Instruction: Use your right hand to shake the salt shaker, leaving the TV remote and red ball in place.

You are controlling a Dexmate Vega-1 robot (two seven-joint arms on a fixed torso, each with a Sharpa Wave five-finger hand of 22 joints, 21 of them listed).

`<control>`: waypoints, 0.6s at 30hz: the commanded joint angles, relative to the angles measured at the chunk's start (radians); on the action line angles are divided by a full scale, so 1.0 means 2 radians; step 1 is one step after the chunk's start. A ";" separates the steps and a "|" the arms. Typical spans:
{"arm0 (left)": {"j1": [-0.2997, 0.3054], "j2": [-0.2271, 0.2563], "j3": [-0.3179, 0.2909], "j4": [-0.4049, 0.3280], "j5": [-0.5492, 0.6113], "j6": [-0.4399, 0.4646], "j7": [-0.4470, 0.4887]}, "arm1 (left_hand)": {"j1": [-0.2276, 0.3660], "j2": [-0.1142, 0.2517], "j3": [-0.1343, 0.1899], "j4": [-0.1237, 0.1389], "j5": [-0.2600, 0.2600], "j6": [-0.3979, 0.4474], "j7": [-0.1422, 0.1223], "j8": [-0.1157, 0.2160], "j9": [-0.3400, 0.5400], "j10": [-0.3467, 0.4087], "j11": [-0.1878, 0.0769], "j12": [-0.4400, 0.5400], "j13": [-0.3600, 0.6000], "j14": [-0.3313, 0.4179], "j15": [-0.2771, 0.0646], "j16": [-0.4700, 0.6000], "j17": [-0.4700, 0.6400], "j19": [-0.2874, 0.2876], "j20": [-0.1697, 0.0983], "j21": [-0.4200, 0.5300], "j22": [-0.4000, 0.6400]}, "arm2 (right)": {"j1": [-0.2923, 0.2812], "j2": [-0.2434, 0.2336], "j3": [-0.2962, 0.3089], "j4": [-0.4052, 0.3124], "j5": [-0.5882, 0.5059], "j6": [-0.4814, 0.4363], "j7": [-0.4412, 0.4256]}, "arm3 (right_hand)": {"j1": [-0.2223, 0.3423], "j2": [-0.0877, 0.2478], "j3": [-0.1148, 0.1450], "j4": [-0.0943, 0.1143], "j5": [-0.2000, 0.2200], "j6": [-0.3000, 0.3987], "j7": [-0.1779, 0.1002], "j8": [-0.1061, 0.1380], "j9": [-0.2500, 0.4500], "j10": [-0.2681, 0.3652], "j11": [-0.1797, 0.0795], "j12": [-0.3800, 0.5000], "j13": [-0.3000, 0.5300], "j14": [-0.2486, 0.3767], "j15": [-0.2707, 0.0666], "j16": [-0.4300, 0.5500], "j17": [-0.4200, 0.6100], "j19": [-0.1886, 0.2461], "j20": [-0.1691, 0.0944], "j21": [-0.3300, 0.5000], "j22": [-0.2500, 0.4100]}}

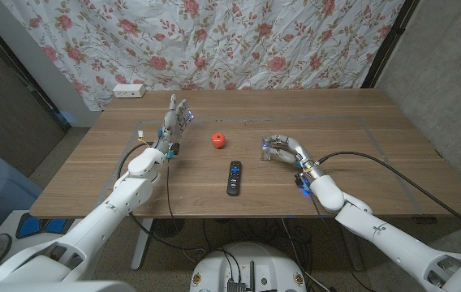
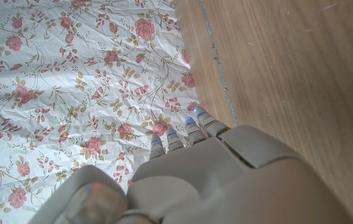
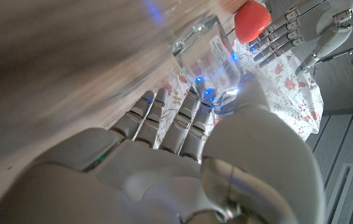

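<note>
- Right of centre on the wooden table [image 1: 376, 138], the right hand [image 1: 282, 149] curls its fingers around the clear salt shaker [image 3: 207, 55], grasping it.
- Left of it lies the red ball [image 1: 217, 139], with the black TV remote [image 1: 234, 177] nearer the robot.
- Farther left, the left hand [image 1: 175, 122] stands with fingers spread, holding nothing.
</note>
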 commanded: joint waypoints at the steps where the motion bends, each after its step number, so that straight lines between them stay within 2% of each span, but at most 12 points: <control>1: 0.000 0.000 0.000 0.000 0.000 0.000 0.000 | 0.000 0.051 0.000 0.004 0.003 0.000 -0.004 0.002 0.003 0.001 -0.003 0.004 0.002 0.000 -0.053 0.003 0.003 0.005 -0.012 0.002 0.002 | 0.000 -0.009 0.011 -0.022 0.001 -0.014 -0.007 | 0.009 0.008 0.001 0.003 -0.001 0.019 -0.010 0.006 0.000 0.013 -0.005 0.004 0.001 0.004 -0.080 0.003 0.002 0.006 -0.043 0.005 0.002; 18: 0.000 0.000 0.000 0.000 0.000 0.000 0.000 | 0.000 0.051 0.000 0.004 0.003 0.000 -0.003 0.002 0.003 0.000 -0.002 0.004 0.002 0.000 -0.053 0.003 0.003 0.005 -0.011 0.002 0.002 | 0.001 -0.019 0.024 -0.052 0.008 -0.043 -0.005 | 0.011 0.009 0.001 0.003 -0.002 0.023 -0.010 0.008 -0.002 0.019 -0.005 0.003 0.004 0.010 -0.080 0.005 0.002 0.012 -0.042 0.006 0.002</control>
